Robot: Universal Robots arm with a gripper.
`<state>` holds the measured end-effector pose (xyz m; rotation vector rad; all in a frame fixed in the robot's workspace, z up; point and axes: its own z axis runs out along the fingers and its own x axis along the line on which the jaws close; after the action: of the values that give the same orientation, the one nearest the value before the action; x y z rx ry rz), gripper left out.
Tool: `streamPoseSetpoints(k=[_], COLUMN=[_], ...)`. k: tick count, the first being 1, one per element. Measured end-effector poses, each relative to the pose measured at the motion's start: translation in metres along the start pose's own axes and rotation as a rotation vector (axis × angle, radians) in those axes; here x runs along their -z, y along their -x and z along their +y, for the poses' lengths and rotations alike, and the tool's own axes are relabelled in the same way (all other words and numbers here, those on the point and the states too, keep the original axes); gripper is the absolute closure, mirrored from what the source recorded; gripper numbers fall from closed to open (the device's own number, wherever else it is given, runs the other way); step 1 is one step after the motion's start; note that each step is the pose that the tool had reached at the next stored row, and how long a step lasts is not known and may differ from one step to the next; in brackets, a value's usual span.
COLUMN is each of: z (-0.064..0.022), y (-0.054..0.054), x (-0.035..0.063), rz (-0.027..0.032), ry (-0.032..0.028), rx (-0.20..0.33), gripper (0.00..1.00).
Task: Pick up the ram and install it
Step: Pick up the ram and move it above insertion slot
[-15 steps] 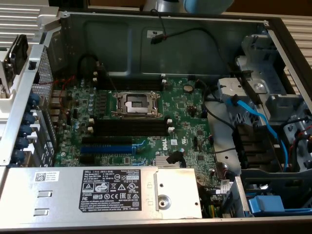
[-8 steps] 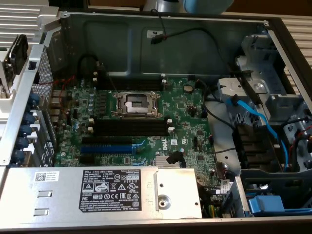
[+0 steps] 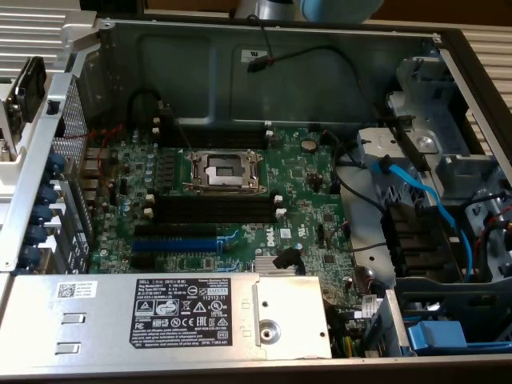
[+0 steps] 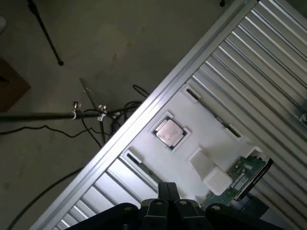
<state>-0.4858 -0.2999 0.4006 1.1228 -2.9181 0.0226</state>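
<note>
Black jaws, pressed shut, hang above the white tray (image 4: 204, 122) with its chip (image 4: 169, 132).

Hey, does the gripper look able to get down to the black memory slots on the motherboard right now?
Probably yes. The case lies open on top, and the black memory slots stand empty with no cable across them. The gripper hangs shut over a white tray.

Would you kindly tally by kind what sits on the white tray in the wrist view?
Processor chip: 1
White block: 1
Dark narrow strips, likely ram: 2
Hard drive, circuit board up: 1
Total on the white tray: 5
</note>
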Motion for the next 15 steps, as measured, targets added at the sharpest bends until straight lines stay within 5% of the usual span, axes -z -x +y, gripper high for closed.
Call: streamPoseSetpoints(k=[15], z=[0.0010], y=[-0.0008], x=[0.0000], rz=[0.0178], ry=[-0.0250], rx=[0.230], gripper=[0.89])
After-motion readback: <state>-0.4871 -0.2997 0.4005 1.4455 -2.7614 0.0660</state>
